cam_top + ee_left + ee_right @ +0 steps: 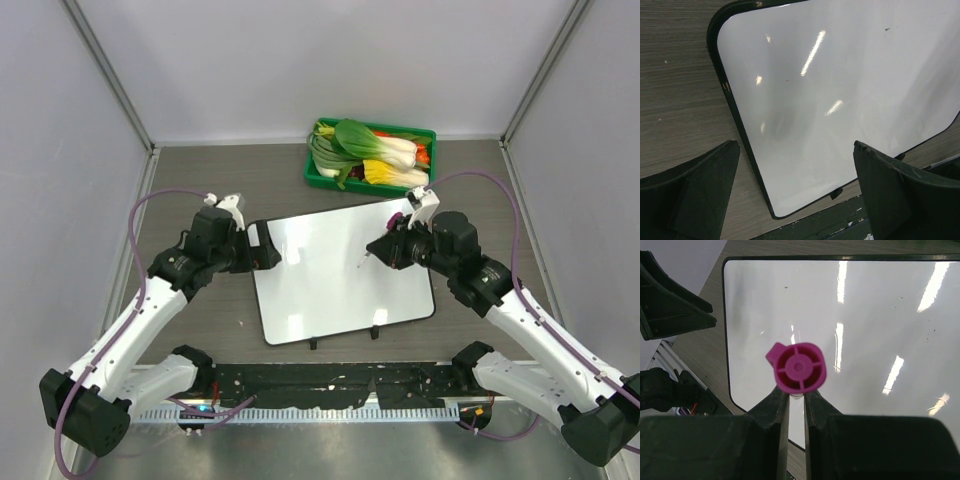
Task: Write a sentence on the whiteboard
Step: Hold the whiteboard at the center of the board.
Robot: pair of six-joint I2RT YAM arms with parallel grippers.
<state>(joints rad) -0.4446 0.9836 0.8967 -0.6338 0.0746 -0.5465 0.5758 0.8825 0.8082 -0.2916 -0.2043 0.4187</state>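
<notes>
The whiteboard [335, 285] lies flat in the middle of the table, slightly turned, and its white face [840, 90] shows no sentence. My right gripper [385, 248] hangs over the board's right half, shut on a pink marker [797, 367]. The right wrist view shows the marker end on, above the board [880, 330], with its tip hidden. My left gripper [258, 250] stands open at the board's upper left edge. In the left wrist view that gripper [796, 147] straddles the black rim with nothing held. I cannot tell if it touches the board.
A green basket [322, 178] of leafy vegetables stands at the back, just beyond the whiteboard. A black strip [330, 380] runs along the near edge between the arm bases. Grey walls close in the left, right and back.
</notes>
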